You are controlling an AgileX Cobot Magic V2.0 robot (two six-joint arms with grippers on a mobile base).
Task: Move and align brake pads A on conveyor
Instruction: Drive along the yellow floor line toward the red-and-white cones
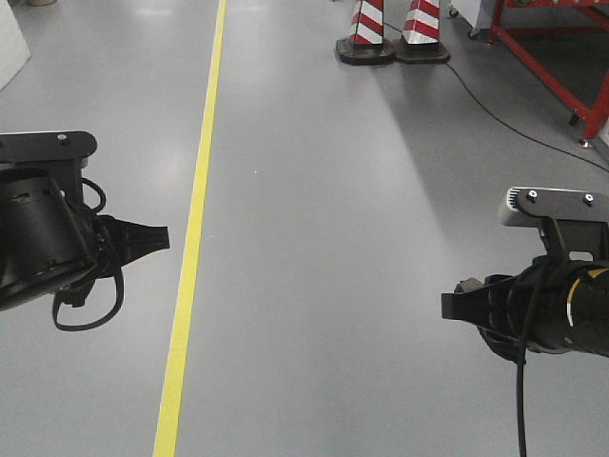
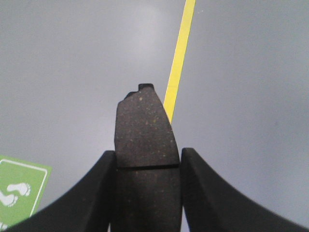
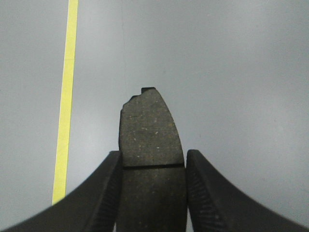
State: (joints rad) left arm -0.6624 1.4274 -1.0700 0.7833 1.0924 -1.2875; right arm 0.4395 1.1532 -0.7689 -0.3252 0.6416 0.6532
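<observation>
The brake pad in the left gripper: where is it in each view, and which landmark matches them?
Front view: the left gripper shows, at the left edge; its load cannot be made out.
Left wrist view: the brake pad fills the bottom centre, clamped.
Right wrist view: absent; the right gripper holds a second brake pad.
Landmark: the yellow floor line, in all three.

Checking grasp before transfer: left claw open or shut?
Shut. The left claw clamps a brake pad; both fingers press its sides.
</observation>
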